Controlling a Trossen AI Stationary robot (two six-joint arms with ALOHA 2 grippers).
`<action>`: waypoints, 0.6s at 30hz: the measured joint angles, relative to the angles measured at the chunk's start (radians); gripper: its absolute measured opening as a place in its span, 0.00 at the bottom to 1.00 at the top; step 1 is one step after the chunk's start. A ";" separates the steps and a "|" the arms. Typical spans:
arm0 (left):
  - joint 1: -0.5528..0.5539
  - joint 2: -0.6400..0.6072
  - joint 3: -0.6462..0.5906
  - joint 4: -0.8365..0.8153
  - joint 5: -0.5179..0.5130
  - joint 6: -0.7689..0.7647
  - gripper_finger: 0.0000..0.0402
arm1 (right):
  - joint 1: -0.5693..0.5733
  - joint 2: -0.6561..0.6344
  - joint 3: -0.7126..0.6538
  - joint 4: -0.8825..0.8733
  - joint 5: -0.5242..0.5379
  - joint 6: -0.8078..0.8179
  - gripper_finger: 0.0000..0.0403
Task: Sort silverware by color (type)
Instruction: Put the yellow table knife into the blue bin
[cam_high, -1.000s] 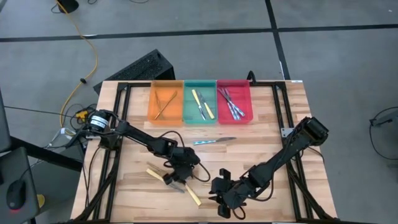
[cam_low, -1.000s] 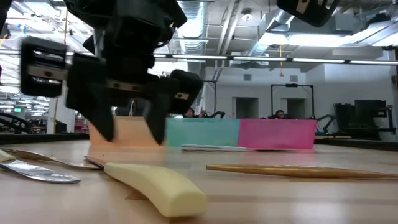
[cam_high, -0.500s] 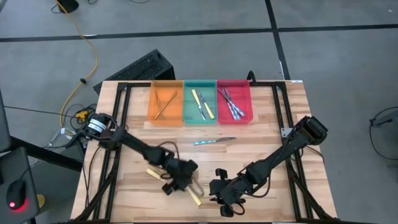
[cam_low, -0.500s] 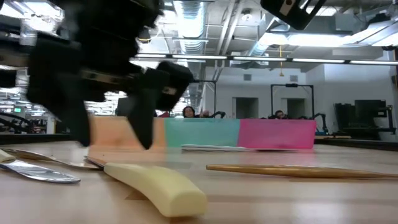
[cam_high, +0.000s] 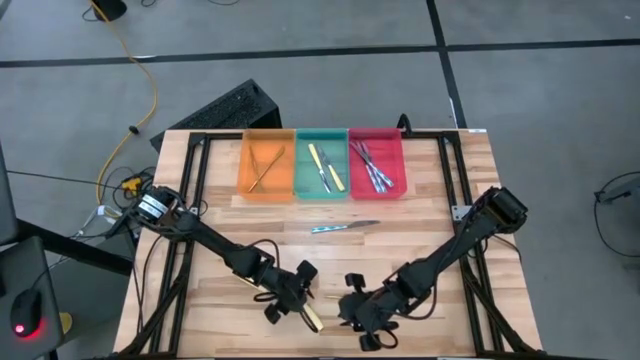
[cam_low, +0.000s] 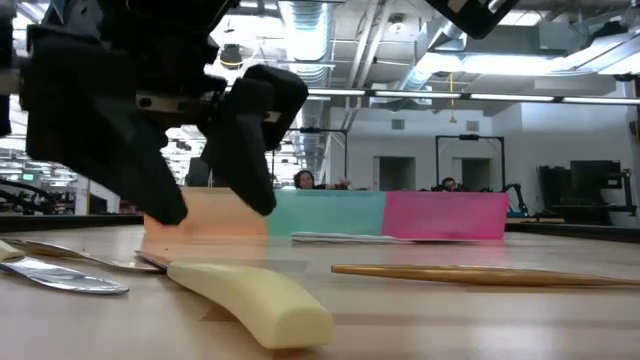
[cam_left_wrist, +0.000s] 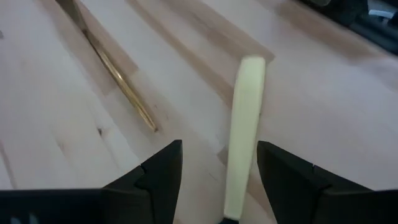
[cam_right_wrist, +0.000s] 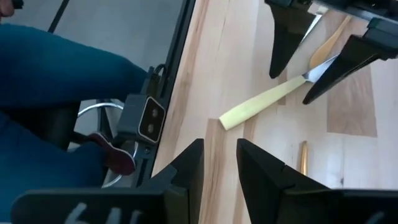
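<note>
L gripper (cam_left_wrist: 217, 168) half open astride yellow-handled knife (cam_left_wrist: 244, 130) nr front edge, set to pinch; R gripper (cam_right_wrist: 217, 162) beside, slightly open, empty.

The left gripper (cam_high: 291, 297) hovers open over a yellow-handled knife (cam_high: 311, 316) near the right gripper (cam_high: 358, 312).

Left gripper (cam_high: 288, 296) straddles a knife (cam_high: 311, 314) — right gripper (cam_high: 357, 318) beside it.

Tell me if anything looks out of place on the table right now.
Yes. A silver knife lies loose in front of the red tray, and a yellow-handled knife lies loose near the table's front edge, between the open left gripper fingers.
</note>
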 joint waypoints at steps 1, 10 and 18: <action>0.000 0.000 0.000 0.011 0.008 -0.003 0.47 | 0.000 0.000 0.000 -0.005 0.000 -0.007 0.29; -0.003 0.052 0.004 0.021 0.031 0.003 0.47 | 0.000 -0.001 -0.001 -0.025 0.000 0.015 0.29; 0.006 0.082 0.007 0.027 -0.129 0.021 0.47 | 0.003 -0.001 -0.001 -0.014 0.006 0.015 0.29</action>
